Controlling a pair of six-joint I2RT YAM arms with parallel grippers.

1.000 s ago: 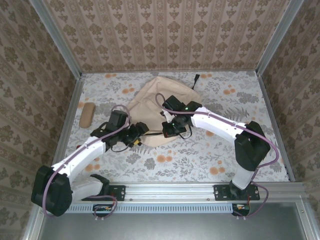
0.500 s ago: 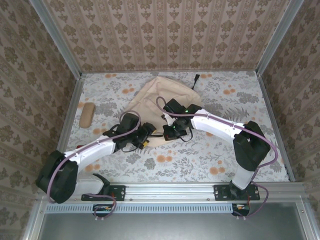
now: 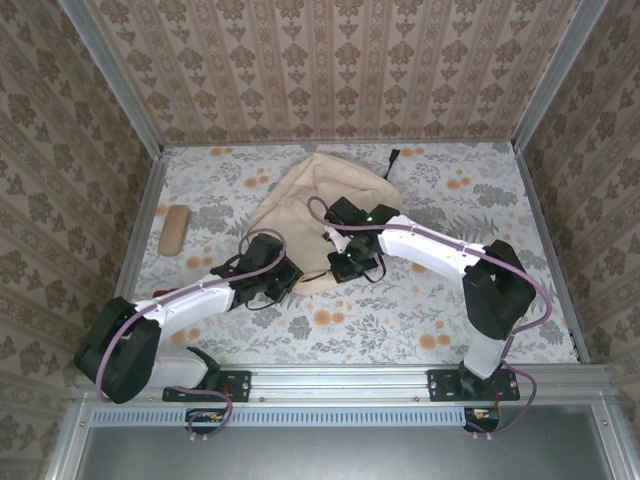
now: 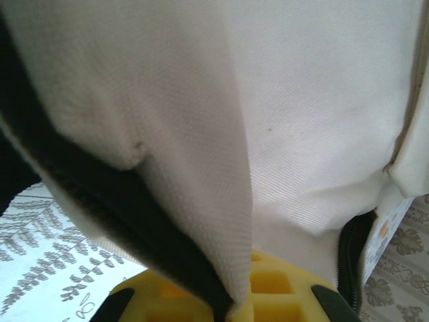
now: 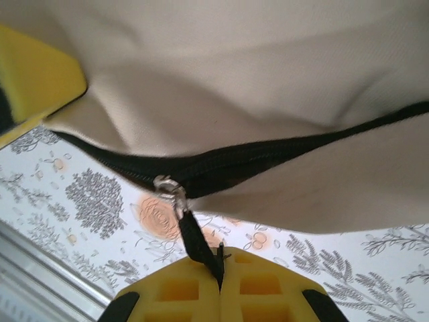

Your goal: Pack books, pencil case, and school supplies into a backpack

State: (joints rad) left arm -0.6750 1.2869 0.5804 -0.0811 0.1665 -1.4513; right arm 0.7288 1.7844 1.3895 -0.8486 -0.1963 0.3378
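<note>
**Task status.** I judge packing to be at the opening stage. The backpack (image 3: 325,185) lies flat on the table (image 3: 450,300), at centre and towards the far wall. Its mouth faces the arm bases. The pencil case (image 3: 174,230) lies on the table at the left, well apart from the backpack, so it is not yet packed. I cannot tell whether the books are already inside; the bag's interior is hidden from me, so I treat that step as unconfirmed. What remains, at minimum, is to open the mouth wide enough, load the pencil case and close the zip.

**Gripper state.** The left gripper (image 4: 236,305) has its jaws closed on the backpack's near-left edge. In the left wrist view a fold of beige fabric, with the dark lining (image 4: 100,194) behind it, runs down between the yellow pads. The right gripper (image 5: 220,285) has its jaws fully together, pinching the black zip pull (image 5: 199,241). The pull hangs from a small metal slider on the zip (image 5: 281,157).

**Condition of the backpack.**
- The fabric is a soft, plain cream weave. It sags and creases where it is gripped.
- The zip is a black track, parted to the left of the slider and closed to its right.
- A black strap end lies at the far edge in the top view.
- I expect the cloth to yield before the slider moves, so both grips are needed in opposition.
</note>
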